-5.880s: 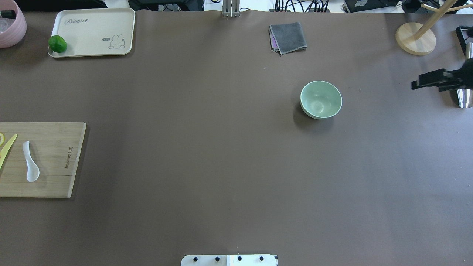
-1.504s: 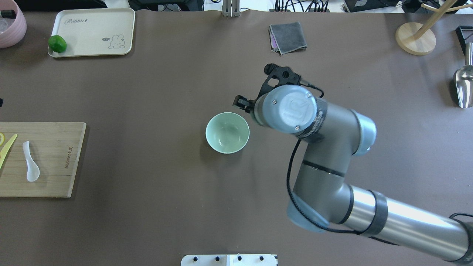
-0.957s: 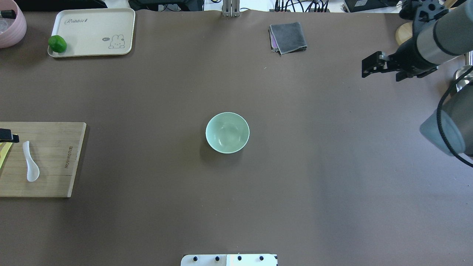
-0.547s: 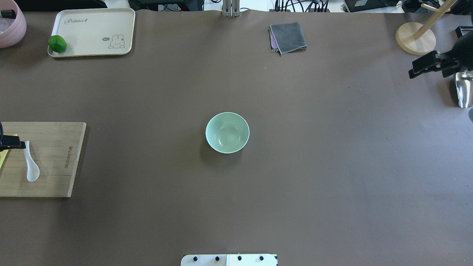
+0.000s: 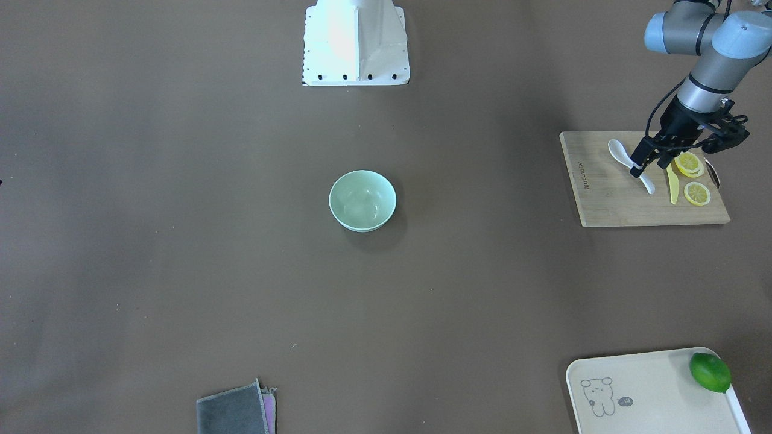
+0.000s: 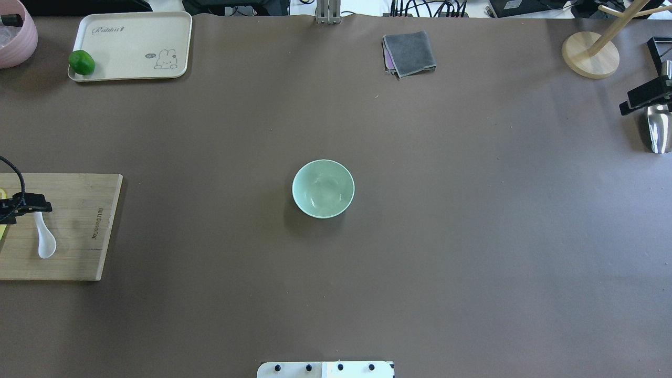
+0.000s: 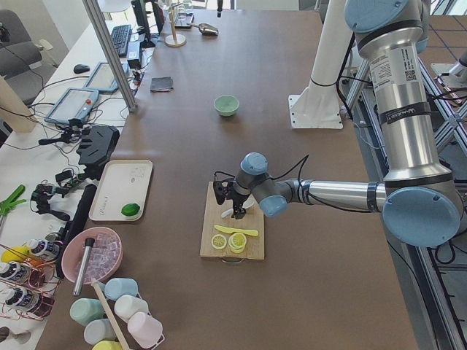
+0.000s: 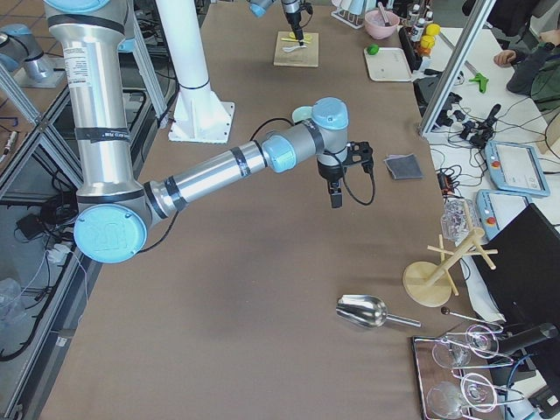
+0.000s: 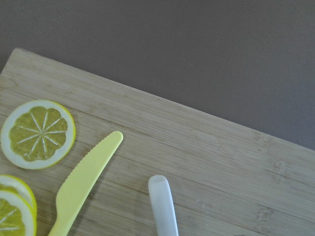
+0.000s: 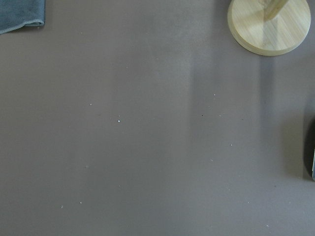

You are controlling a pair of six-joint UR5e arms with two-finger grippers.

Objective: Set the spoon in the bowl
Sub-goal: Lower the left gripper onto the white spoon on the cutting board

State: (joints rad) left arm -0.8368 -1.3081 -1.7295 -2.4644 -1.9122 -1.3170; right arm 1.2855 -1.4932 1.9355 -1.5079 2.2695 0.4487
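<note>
The white spoon [image 5: 616,149] lies on the wooden cutting board [image 5: 609,205], scoop toward the robot. My left gripper [image 5: 647,167] is low over the spoon's handle with its jaws open, one finger on each side. In the overhead view only one black finger [image 6: 37,202] shows, above the spoon [image 6: 46,244]. The left wrist view shows the handle tip [image 9: 162,204]. The mint-green bowl [image 6: 323,188] stands empty at the table's middle. My right gripper [image 6: 643,97] is at the far right edge, only partly in view, so I cannot tell whether it is open.
A yellow knife [image 5: 671,184] and lemon slices [image 5: 696,193] lie on the board beside the spoon. A cream tray [image 6: 131,42] holds a lime [image 6: 81,62]. A grey cloth [image 6: 409,52], a wooden stand [image 6: 590,52] and a metal scoop [image 6: 659,128] lie at the far side.
The right arm left the bowl at the table's middle and withdrew to the right edge. The left gripper came in from the left over the spoon's handle.
</note>
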